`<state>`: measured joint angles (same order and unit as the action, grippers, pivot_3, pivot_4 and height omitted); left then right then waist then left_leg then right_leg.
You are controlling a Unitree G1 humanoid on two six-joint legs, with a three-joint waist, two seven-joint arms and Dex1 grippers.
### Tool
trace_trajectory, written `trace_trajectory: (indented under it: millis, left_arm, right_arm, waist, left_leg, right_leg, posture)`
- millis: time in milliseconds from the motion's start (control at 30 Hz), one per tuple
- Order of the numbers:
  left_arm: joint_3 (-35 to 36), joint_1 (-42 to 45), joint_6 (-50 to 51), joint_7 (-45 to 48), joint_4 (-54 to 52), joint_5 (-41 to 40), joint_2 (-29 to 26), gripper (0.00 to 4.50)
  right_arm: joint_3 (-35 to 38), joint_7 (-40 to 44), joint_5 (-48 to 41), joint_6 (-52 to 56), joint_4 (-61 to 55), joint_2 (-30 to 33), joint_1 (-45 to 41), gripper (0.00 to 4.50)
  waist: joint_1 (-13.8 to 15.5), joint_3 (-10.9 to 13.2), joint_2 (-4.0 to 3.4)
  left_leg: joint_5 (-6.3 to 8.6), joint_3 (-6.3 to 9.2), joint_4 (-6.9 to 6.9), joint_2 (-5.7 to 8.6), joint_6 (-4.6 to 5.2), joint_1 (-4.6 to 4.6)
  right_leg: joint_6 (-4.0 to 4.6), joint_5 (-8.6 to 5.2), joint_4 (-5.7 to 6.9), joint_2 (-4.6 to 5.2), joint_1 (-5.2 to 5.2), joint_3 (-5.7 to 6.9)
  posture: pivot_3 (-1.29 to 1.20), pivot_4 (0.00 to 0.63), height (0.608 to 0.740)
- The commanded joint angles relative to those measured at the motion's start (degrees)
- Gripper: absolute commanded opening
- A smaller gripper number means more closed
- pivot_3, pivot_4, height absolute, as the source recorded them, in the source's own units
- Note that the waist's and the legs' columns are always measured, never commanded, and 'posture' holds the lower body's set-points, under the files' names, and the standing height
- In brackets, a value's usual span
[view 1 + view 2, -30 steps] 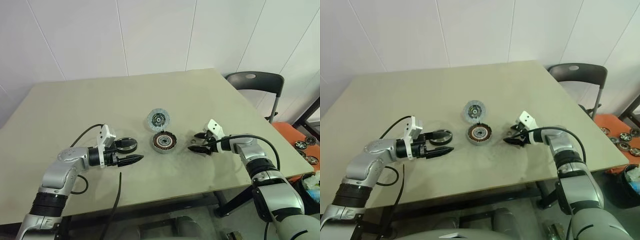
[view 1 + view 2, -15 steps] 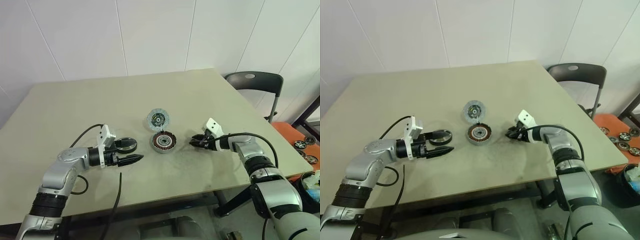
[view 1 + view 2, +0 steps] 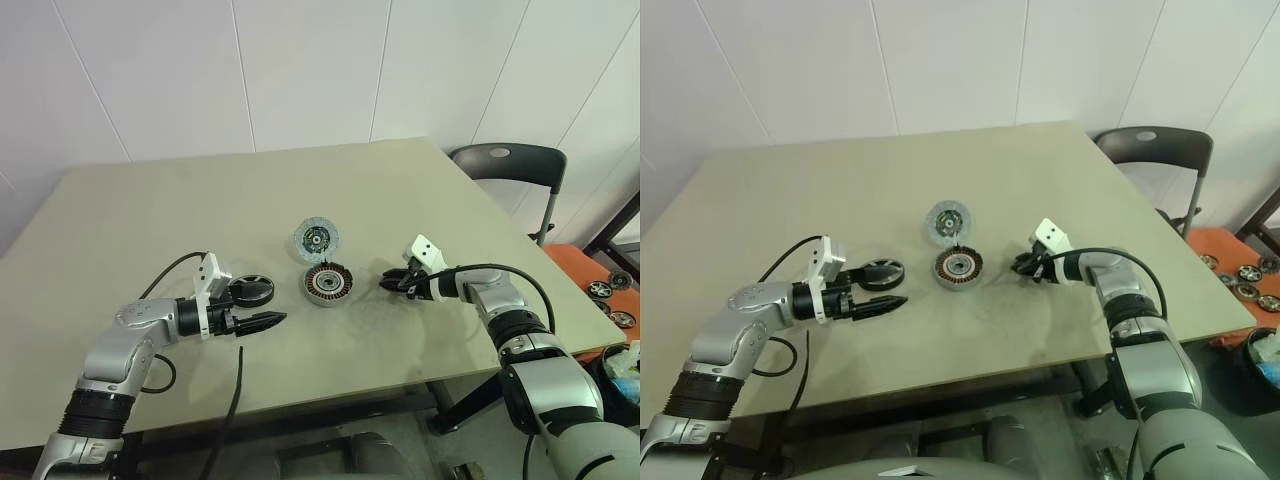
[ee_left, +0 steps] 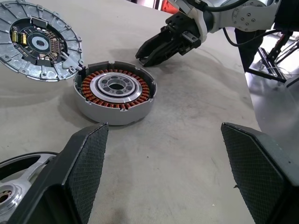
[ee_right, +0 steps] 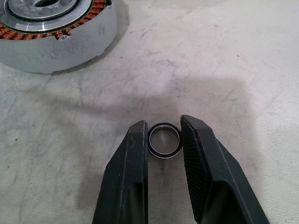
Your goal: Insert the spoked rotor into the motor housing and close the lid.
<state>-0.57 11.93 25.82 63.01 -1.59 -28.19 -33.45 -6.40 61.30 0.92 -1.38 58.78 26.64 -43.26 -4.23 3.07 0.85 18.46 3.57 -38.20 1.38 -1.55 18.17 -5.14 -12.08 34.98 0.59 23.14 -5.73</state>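
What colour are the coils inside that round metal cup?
Copper-brown coils ring the cup; the left wrist view shows them best.

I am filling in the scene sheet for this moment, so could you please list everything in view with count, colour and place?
table: one, beige, bearing all the parts.
motor housing: one, grey with copper windings, table centre.
lid: one, silver-grey, just behind the housing.
spoked rotor: one, shiny silver with a dark rim, left of the housing.
small ring: one, black-rimmed, on the table right of the housing.
chair: one, dark grey, beyond the table's right corner.
left gripper: black, open, beside the rotor.
right gripper: black, closed around the small ring.
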Motion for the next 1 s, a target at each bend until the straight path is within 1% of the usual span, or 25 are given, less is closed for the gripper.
trace_trajectory:
  millis: [33,200,367,800,1000]
  left_arm:
    - [1.4,0.4,-0.3,-0.3,-2.7,-1.3,0.1,4.12]
    - [1.6,0.6,0.0,0.0,-2.6,-1.6,-0.2,4.12]
    - [1.2,1.7,-0.1,0.0,-1.6,-1.5,0.4,4.12]
    - [-0.3,4.3,-0.7,1.2,0.7,-0.7,1.1,4.12]
    - [-0.2,2.5,-0.7,1.3,-0.6,-1.1,1.0,4.12]
  right_arm:
    - [0.1,1.5,-0.5,1.3,-1.7,-0.9,-1.1,0.66]
    - [0.8,5.2,-2.5,3.8,-6.8,-1.4,-1.4,0.66]
    - [0.4,6.7,-3.0,4.4,-11.3,-1.4,-0.7,0.66]
    - [0.2,6.5,-2.7,5.0,-13.0,-1.0,-1.0,0.66]
    - [0.3,7.1,-3.7,6.4,-14.6,-2.0,-1.1,0.66]
  waist:
    - [0.0,0.0,0.00]
    - [-0.4,0.0,-0.03]
    - [-0.3,0.0,-0.04]
    - [0.0,0.0,-0.03]
    - [-0.1,0.0,-0.04]
  left_leg:
    - [0.00,0.00,0.00,0.00,0.00,0.00]
    - [0.00,0.01,0.05,-0.04,0.00,0.01]
    - [0.00,0.01,0.05,-0.06,0.00,0.08]
    - [0.00,0.00,0.05,-0.03,0.00,0.08]
    - [0.00,0.01,0.07,-0.03,0.00,0.09]
  right_leg:
    - [0.00,0.00,0.00,0.00,0.00,0.00]
    - [-0.01,0.04,0.01,-0.04,0.15,0.01]
    - [-0.09,0.18,-0.01,-0.02,0.23,0.02]
    - [-0.05,0.13,-0.05,-0.02,0.22,0.02]
    - [-0.08,0.16,-0.05,-0.02,0.23,0.02]
  posture:
    - [0.00,0.000,0.740]
    - [0.00,0.000,0.740]
    - [0.00,0.000,0.740]
    - [0.00,0.000,0.740]
    - [0.00,0.000,0.740]
